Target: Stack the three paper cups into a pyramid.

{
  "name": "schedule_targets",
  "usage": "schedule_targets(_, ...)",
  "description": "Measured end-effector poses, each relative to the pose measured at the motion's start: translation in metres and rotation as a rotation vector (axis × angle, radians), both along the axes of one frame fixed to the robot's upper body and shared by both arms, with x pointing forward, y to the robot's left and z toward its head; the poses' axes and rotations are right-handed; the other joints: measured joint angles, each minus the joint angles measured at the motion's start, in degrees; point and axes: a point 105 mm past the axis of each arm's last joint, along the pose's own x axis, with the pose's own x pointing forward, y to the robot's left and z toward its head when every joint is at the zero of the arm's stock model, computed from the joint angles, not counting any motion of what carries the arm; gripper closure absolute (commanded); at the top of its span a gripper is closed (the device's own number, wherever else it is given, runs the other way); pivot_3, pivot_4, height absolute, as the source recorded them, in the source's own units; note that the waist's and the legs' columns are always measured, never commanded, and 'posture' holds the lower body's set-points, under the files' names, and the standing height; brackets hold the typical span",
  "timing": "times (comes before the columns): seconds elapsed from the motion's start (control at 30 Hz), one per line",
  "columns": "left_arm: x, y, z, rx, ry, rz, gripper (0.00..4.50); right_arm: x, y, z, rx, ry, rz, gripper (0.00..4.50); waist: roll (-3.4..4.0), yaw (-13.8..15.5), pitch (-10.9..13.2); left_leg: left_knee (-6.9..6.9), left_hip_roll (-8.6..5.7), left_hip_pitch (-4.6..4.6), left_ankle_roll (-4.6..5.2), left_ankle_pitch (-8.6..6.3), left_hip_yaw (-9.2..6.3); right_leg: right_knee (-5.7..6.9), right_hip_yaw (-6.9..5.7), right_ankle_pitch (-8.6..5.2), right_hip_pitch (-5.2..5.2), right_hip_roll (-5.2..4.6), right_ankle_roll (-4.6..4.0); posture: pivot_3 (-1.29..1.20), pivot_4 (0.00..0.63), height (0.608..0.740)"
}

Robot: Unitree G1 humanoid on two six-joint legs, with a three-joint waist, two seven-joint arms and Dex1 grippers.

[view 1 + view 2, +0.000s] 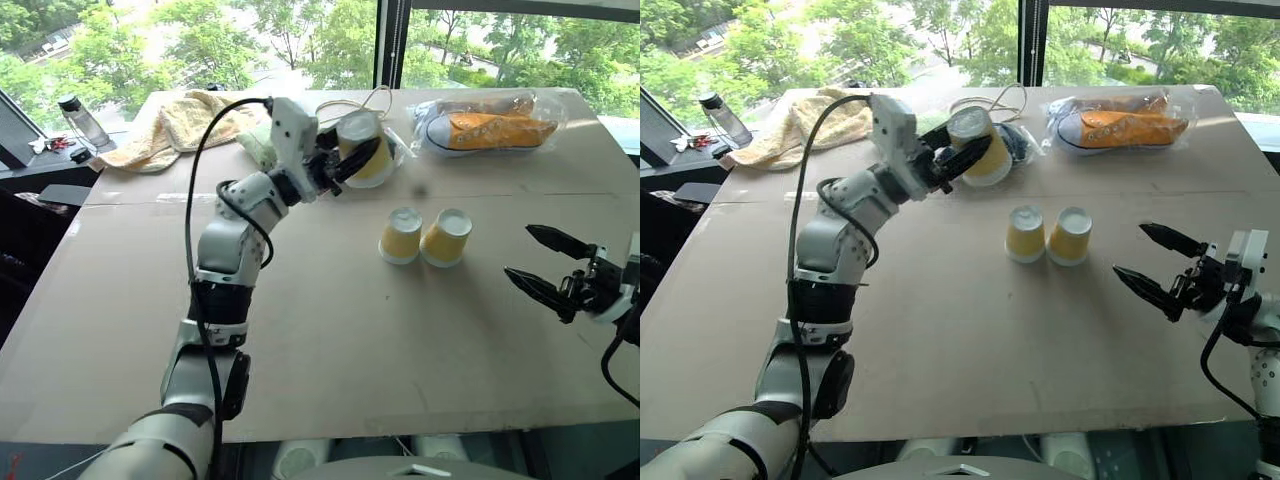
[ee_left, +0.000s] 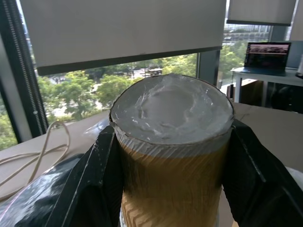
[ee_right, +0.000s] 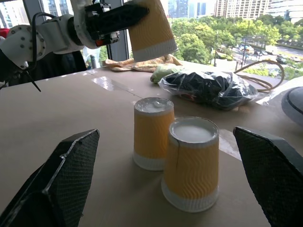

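Two paper cups stand upside down and side by side, touching, in the middle of the brown table. My left gripper is shut on the third paper cup, which it holds in the air over the back of the table, behind and to the left of the pair. In the left wrist view, black fingers press on both sides of that cup, white base facing up. My right gripper hangs open and empty to the right of the pair, pointing at them.
A clear bag with orange shoes lies at the back right. A crumpled plastic bag and a looped cable lie under and behind the held cup. A yellow towel and a bottle are at the back left.
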Motion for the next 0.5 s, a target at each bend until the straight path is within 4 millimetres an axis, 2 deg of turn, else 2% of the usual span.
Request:
schedule_targets(0.1, -0.005, -0.035, -0.011, 0.04, 0.074, -0.162, 2.35, -0.001, -0.009, -0.006, -0.023, 0.006, -0.053, 0.0, 0.02, -1.3, 0.0, -0.06, 0.11, 0.07, -0.01, 0.01, 0.03, 0.07, 0.05, 0.0, 0.0, 0.15, 0.0, 0.0, 0.15, 0.74)
schedule_targets(0.2, -0.007, -0.055, -0.026, 0.081, 0.13, -0.248, 2.35, -0.002, -0.01, -0.007, -0.023, 0.006, -0.09, 0.0, 0.04, -1.6, 0.0, -0.05, 0.21, 0.15, 0.0, 0.0, 0.07, 0.15, 0.14, 0.01, 0.0, 0.27, -0.01, 0.0, 0.15, 0.74)
schedule_targets(0.5, -0.003, -0.066, -0.033, 0.168, 0.086, -0.287, 2.35, -0.011, 0.003, 0.003, -0.039, -0.034, -0.112, 0.0, 0.04, -1.1, 0.0, 0.03, 0.14, 0.05, 0.0, 0.01, 0.05, 0.05, 0.15, 0.01, 0.01, 0.23, -0.01, 0.0, 0.15, 0.74)
